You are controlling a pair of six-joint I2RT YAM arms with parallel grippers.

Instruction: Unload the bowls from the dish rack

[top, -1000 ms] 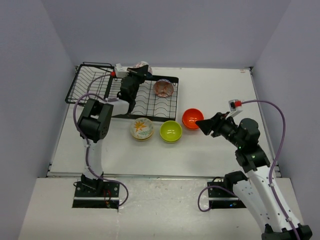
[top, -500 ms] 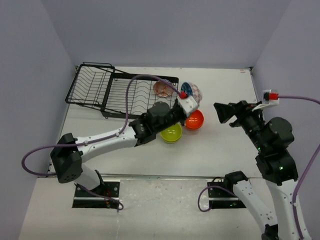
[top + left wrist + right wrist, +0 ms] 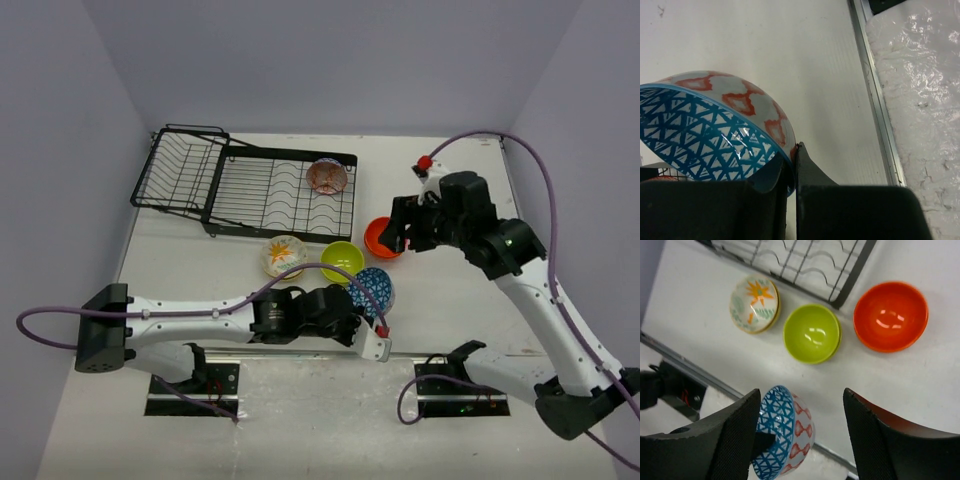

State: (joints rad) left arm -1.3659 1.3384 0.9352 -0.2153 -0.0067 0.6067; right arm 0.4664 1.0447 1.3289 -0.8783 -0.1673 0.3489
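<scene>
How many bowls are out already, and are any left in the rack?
Three are out on the table: the flower bowl, green bowl and orange bowl. The left hand is pinching the blue bowl by its rim. One reddish bowl is left in the dish rack. The right hand is open, empty.

- Five bowls in all.
- By kind: one blue-patterned bowl (image 3: 782,432), one lime green bowl (image 3: 811,333), one glossy orange bowl (image 3: 890,316), one cream bowl (image 3: 754,304) with a flower painted inside, and one red-patterned bowl (image 3: 327,177).
- One black wire dish rack (image 3: 270,195), made of two joined sections.
- Two robot arms, each with one gripper: the left gripper (image 3: 788,160) and the right gripper (image 3: 801,400).
- Two purple cables, one on each arm.
</scene>
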